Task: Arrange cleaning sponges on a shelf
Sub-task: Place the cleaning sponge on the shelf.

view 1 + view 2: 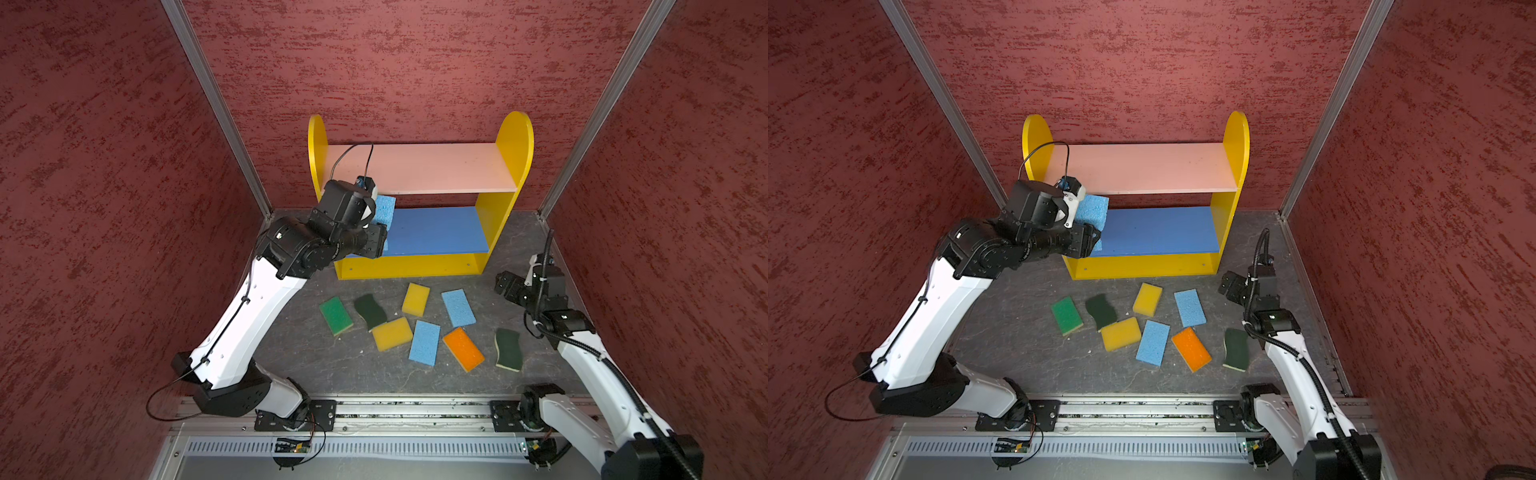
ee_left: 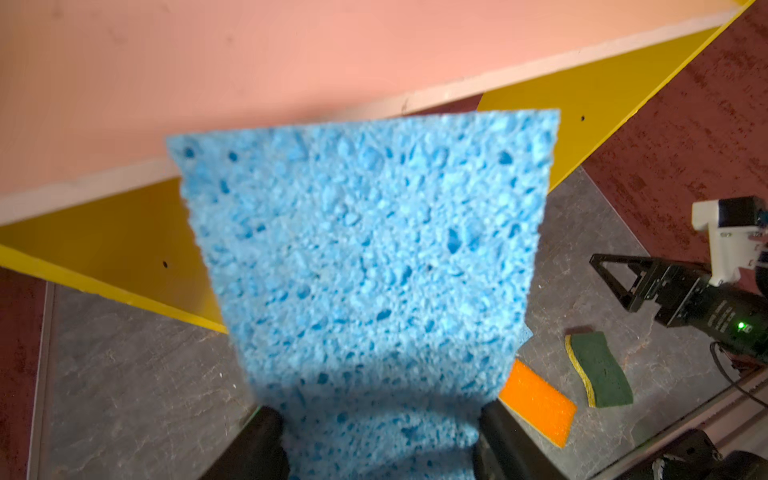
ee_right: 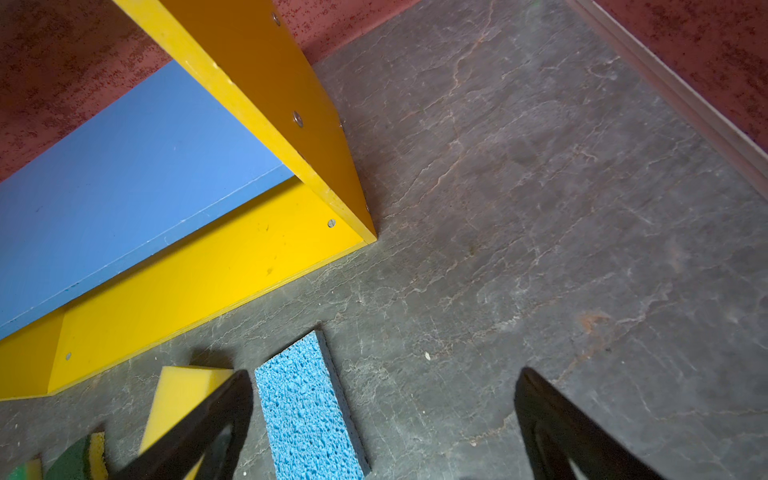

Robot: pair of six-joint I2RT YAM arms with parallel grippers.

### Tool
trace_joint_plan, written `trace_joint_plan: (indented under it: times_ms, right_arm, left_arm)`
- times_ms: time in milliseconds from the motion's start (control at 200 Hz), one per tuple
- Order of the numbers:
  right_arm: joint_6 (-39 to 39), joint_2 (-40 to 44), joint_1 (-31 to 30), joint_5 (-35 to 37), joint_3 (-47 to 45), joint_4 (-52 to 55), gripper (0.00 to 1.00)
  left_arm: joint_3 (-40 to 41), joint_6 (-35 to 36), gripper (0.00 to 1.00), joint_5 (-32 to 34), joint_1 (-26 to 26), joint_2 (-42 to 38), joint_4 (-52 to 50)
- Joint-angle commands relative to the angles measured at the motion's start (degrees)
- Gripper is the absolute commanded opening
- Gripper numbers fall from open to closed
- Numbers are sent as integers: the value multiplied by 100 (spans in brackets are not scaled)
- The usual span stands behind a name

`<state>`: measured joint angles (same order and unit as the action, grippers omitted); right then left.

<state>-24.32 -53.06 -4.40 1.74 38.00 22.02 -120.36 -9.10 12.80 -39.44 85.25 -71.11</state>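
My left gripper (image 2: 380,419) is shut on a light blue porous sponge (image 2: 365,257). It holds the sponge (image 1: 385,204) at the left end of the shelf (image 1: 424,166), by the front edge of the pink top board. On the floor in front lie a bright green sponge (image 1: 336,315), two dark green wavy ones (image 1: 370,311) (image 1: 508,349), two yellow ones (image 1: 415,299) (image 1: 392,333), two light blue ones (image 1: 458,308) (image 1: 424,342) and an orange-topped one (image 1: 463,349). My right gripper (image 1: 505,284) hangs open and empty over the bare floor right of the shelf.
Red textured walls (image 1: 104,208) close in the back and both sides, with aluminium posts (image 1: 216,108) at the corners. A metal rail (image 1: 415,409) carrying both arm bases runs along the front. The floor is dark grey stone-patterned board (image 3: 540,208).
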Motion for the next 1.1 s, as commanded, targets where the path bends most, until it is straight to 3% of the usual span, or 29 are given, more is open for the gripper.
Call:
trace_joint_plan:
  times_ms: [0, 306, 591, 972, 1092]
  right_arm:
    - [85, 7, -18, 16, 128, -5, 99]
    - [67, -98, -21, -20, 144, -66, 99]
    - [59, -205, -21, 37, 126, -117, 99]
    - [220, -131, -20, 223, 168, -224, 99]
    - [509, -111, -23, -244, 276, -319, 99]
  left_arm:
    - [-280, 400, 64, 330, 42, 13, 651]
    - [-360, 601, 66, 800, 405, 228, 1774]
    - [-411, 917, 67, 590, 678, 580, 2698]
    - [-634, 879, 67, 806, 956, 1075, 2780]
    - [-770, 763, 68, 917, 1038, 1206, 2687]
